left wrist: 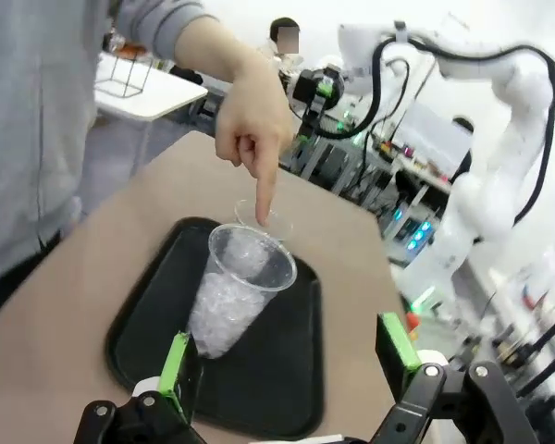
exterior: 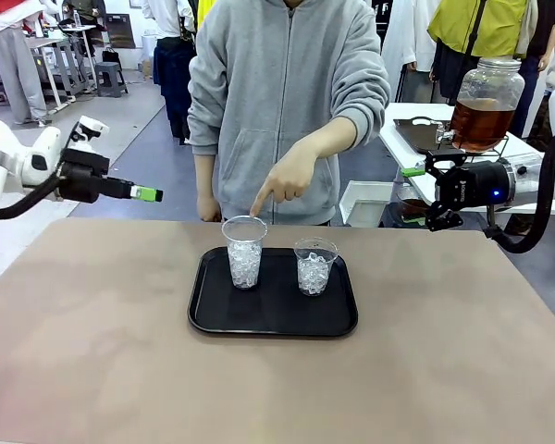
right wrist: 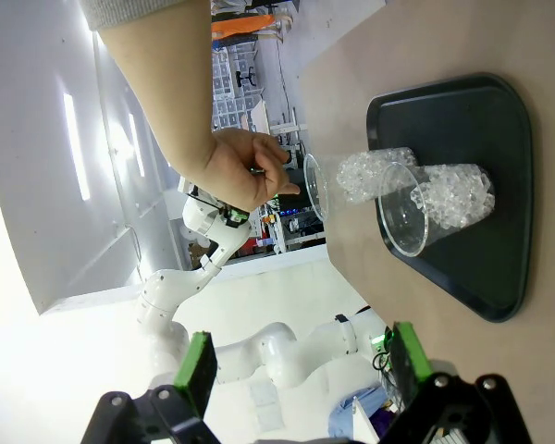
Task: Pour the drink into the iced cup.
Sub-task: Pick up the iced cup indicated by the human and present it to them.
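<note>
black tray [exterior: 203, 319], centre of table [exterior: 92, 351]: holds left cup [exterior: 244, 252] and right cup [exterior: 314, 265], both packed with ice; a person's hand [exterior: 282, 180] points a forefinger just over the left cup's rim, likely marking it for filling. drink [exterior: 481, 122]: amber, in spigot jar [exterior: 488, 79] on side table [exterior: 402, 118] beyond the far right corner, well apart from both cups. left gripper [left wrist: 284, 356], right gripper [right wrist: 301, 365]: jaws apart, empty, hovering off the left and right edges, apparently awaiting the choice.

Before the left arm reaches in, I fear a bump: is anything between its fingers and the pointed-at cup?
Only the person's hand, its finger pointing down over the cup's rim. Otherwise just table and tray rim lie between the left fingers and it.
</note>
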`<state>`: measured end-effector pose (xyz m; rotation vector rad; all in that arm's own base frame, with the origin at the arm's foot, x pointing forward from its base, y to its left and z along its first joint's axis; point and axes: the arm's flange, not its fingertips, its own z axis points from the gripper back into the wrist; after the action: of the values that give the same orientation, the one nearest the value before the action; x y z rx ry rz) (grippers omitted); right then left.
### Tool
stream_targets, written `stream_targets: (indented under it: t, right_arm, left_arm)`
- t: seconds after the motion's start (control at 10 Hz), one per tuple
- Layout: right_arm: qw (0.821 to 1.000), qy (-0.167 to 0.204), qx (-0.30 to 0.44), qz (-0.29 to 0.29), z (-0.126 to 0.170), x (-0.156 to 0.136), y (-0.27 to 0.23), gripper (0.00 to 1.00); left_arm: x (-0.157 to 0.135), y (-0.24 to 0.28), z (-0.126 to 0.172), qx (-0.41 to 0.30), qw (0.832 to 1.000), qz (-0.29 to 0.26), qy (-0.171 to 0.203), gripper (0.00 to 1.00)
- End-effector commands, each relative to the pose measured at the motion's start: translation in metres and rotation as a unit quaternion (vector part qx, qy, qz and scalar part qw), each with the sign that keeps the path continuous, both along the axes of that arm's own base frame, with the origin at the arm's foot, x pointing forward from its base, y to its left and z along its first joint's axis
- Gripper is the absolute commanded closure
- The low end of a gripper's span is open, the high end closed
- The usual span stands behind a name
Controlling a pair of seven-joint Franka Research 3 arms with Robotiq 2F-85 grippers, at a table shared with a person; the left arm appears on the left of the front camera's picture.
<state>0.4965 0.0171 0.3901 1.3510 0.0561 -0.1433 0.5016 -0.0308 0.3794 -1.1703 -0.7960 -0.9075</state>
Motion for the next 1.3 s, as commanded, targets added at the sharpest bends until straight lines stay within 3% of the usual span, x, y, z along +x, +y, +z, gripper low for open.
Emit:
stream_targets:
  t: [0.0,0.2,0.4,0.5,0.6,0.9,1.2]
  right_arm:
    - [1.000,-0.001,-0.003,-0.001,0.001,0.000,0.000,0.00]
    - [1.000,-0.001,-0.003,-0.001,0.001,0.000,0.000,0.00]
    - [1.000,-0.001,-0.003,-0.001,0.001,0.000,0.000,0.00]
    - [1.000,-0.001,-0.003,-0.001,0.001,0.000,0.000,0.00]
    - [1.000,-0.001,-0.003,-0.001,0.001,0.000,0.000,0.00]
    - [1.000,-0.001,-0.003,-0.001,0.001,0.000,0.000,0.00]
    - [1.000,-0.001,-0.003,-0.001,0.001,0.000,0.000,0.00]
  left_arm:
    - [0.004,-0.007,-0.021,0.004,0.993,-0.010,-0.115,0.00]
    - [0.000,-0.021,-0.033,0.014,0.978,-0.028,-0.204,0.00]
    - [-0.001,-0.032,-0.042,0.022,0.970,-0.023,-0.241,0.00]
    - [-0.001,-0.032,-0.046,0.014,0.968,-0.016,-0.248,0.00]
    - [0.003,-0.026,-0.035,0.028,0.974,-0.037,-0.221,0.00]
    - [0.003,-0.026,-0.035,0.028,0.974,-0.037,-0.221,0.00]
    - [0.004,-0.039,-0.056,0.021,0.968,-0.042,-0.246,0.00]
